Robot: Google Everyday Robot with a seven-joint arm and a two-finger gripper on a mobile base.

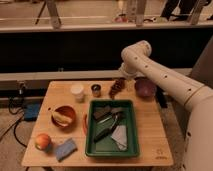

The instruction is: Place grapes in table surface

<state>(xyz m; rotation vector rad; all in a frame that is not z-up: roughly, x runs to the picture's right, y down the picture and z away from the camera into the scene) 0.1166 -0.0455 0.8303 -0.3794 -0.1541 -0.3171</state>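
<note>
The grapes [116, 88], a dark reddish-purple bumpy bunch, are at the back of the light wooden table surface [151, 134], between a small dark cup [96, 90] and a smooth purple bowl [145, 87]. My gripper [121, 79] comes down from the white arm's elbow [137, 52] and is right over the top of the bunch, at its back edge. The bunch looks to be resting on or just above the tabletop. I cannot tell whether the gripper touches it.
A white cup [77, 91] stands at the back left. A green tray [111, 154] with utensils and a cloth fills the middle. A brown bowl [64, 116] with a banana, an orange fruit [42, 141] and a blue sponge [65, 148] sit on the left.
</note>
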